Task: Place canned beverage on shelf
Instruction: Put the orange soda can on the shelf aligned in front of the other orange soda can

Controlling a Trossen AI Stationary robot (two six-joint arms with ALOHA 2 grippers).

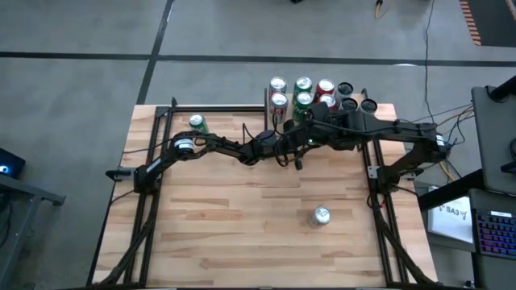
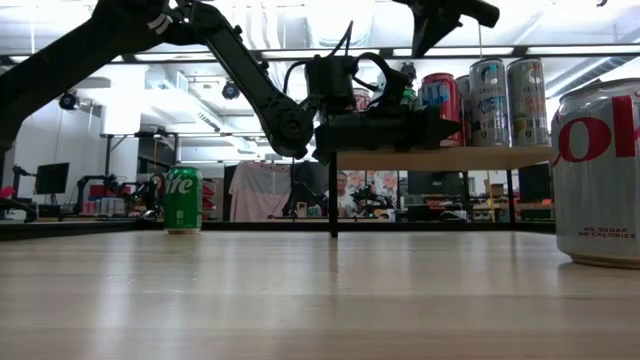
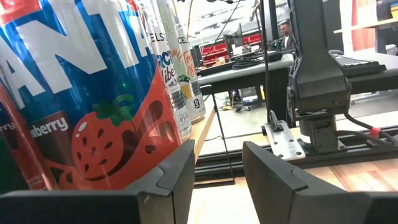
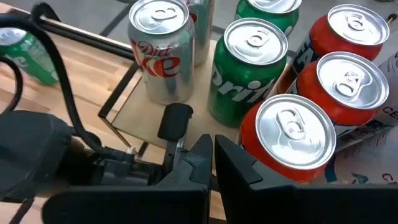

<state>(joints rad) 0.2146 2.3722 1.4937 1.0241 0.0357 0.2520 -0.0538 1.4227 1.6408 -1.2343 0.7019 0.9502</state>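
Hovering at the shelf (image 4: 134, 106) front edge, the right gripper (image 4: 213, 152) is pinched fully shut with nothing between its fingers. A red can (image 4: 292, 134) stands just ahead of it, beside a Sprite can (image 4: 249, 65) and a Diet Coke can (image 4: 160, 46). The left gripper (image 3: 217, 174) is partly open and empty, a Fanta strawberry can (image 3: 93, 106) close alongside one finger. Judged step: one placement finished, release done. Two cans are left off the shelf, a Coke can (image 1: 321, 216) and a green Sprite can (image 1: 197, 123). Next, retreat clear of the posts is called for, then one stray can is fetched.
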